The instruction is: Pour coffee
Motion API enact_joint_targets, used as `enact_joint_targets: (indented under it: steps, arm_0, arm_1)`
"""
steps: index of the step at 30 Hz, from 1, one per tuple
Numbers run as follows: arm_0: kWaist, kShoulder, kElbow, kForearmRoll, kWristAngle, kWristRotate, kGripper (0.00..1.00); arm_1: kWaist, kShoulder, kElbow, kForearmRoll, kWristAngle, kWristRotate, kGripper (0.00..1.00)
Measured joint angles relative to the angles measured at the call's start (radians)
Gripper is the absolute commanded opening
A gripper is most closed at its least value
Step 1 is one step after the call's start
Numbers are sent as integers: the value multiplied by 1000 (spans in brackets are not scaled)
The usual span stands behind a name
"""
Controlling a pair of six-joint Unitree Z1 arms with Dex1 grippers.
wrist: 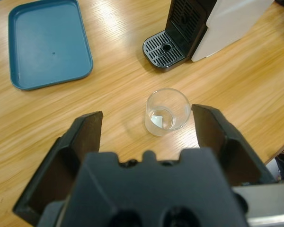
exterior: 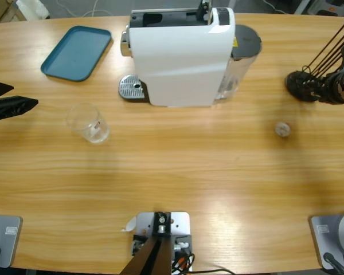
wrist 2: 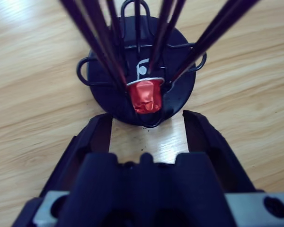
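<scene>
Long wooden table (exterior: 178,172) — warm grain, glossy glare

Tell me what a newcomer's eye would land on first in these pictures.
The big white coffee machine at the table's far middle dominates, with a teal tray to its left. Nearer, a clear glass tumbler stands upright on the wood ahead of the open left gripper. The open right gripper faces a red capsule held in a black wire rack.

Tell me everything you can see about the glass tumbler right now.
The glass tumbler is clear, round and stands upright on the bare wooden table, open end up. It looks nearly empty. It sits in front of the coffee machine's drip grate, apart from it. The left gripper has its jaws open just short of the tumbler; nothing touches it.
</scene>
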Motion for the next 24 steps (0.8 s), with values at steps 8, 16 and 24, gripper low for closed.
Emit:
enact_joint_targets:
  steps: [8,16,24]
  arm_0:
    - [0,0,0,0,0,0,812]
    - [0,0,0,0,-2,0,812]
    - [0,0,0,0,-3,0,812]
  arm_1:
    - [-6,1,-4,-7,0,-32,642]
    - [-6,13,-5,-20,0,-59,641]
    - [-6,20,-6,-23,2,-69,218]
